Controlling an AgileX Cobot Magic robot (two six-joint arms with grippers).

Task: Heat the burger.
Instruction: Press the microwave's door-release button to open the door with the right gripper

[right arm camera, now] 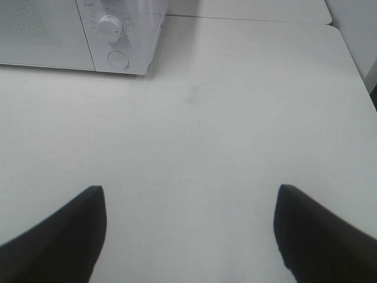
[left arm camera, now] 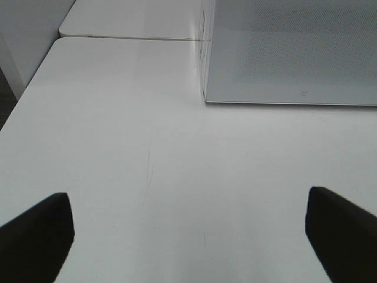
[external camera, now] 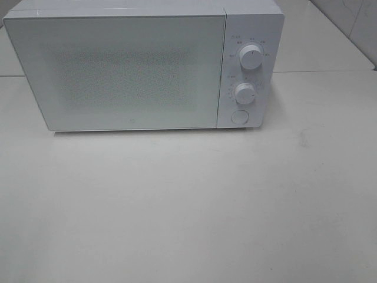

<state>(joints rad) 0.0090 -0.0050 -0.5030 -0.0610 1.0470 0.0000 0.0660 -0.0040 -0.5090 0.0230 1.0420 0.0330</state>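
Left pincer [left arm camera: 187, 203], right pincer [right arm camera: 189, 197] spread wide, gripping nothing, over table [left arm camera: 177, 147].

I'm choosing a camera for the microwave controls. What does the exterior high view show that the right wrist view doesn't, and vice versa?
Only exterior high: the upper knob and the microwave's whole closed door. Only right wrist: the right gripper, jaws spread open. Both: the lower knob, the round button and the table. Neither shows the burger.
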